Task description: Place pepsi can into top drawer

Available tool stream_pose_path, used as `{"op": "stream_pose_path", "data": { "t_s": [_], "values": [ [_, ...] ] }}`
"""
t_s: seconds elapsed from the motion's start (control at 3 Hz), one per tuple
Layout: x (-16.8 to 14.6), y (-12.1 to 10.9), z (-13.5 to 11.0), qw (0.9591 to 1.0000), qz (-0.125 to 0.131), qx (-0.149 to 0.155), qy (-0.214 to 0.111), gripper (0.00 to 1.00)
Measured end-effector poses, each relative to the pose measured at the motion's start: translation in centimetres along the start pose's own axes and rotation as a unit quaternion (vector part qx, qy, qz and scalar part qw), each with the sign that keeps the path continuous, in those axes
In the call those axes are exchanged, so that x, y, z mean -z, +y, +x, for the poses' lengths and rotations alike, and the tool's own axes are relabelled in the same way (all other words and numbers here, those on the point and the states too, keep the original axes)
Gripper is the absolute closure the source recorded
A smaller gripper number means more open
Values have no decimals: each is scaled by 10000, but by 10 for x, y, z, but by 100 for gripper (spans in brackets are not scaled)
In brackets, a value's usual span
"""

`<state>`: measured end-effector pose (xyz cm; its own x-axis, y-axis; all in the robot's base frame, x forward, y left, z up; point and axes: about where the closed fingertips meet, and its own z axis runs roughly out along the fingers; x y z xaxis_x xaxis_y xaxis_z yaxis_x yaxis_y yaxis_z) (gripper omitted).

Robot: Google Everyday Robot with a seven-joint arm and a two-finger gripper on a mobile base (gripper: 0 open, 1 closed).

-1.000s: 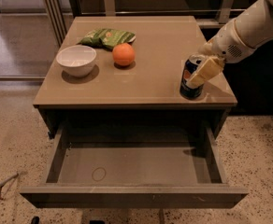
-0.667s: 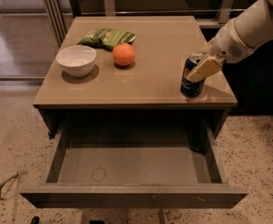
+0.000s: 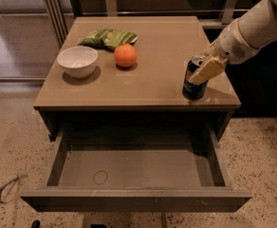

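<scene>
Gripper [image 3: 198, 75] has closed on the can [image 3: 194, 90]. Its fingers [image 3: 207, 69] clasp the upper half, and the can stands on the tabletop [image 3: 157, 46] beneath them, not yet lifted. The drawer [image 3: 138, 167] lies open below-left of the fingers, so lifting appears next. Label partly covered; no lettering legible.

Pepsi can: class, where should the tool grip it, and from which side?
Grip the cylindrical side wall at mid-height, coming from the picture's right: the pepsi can stands upright near the cabinet top's right front corner, and the tool is at its upper right.
</scene>
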<state>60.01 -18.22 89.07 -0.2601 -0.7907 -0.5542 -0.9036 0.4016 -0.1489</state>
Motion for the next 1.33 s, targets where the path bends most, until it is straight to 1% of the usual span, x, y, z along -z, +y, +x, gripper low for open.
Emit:
{"op": "stream_pose_path", "data": {
  "t_s": [0.33, 0.67, 1.0, 1.33],
  "values": [
    [9, 23, -8, 9995, -145, 171, -207, 100],
    [26, 56, -16, 9979, -325, 397, -390, 100],
    [34, 102, -10, 9957, -761, 359, -385, 100],
    [31, 106, -8, 9954, -819, 354, -355, 100]
  ]
}}
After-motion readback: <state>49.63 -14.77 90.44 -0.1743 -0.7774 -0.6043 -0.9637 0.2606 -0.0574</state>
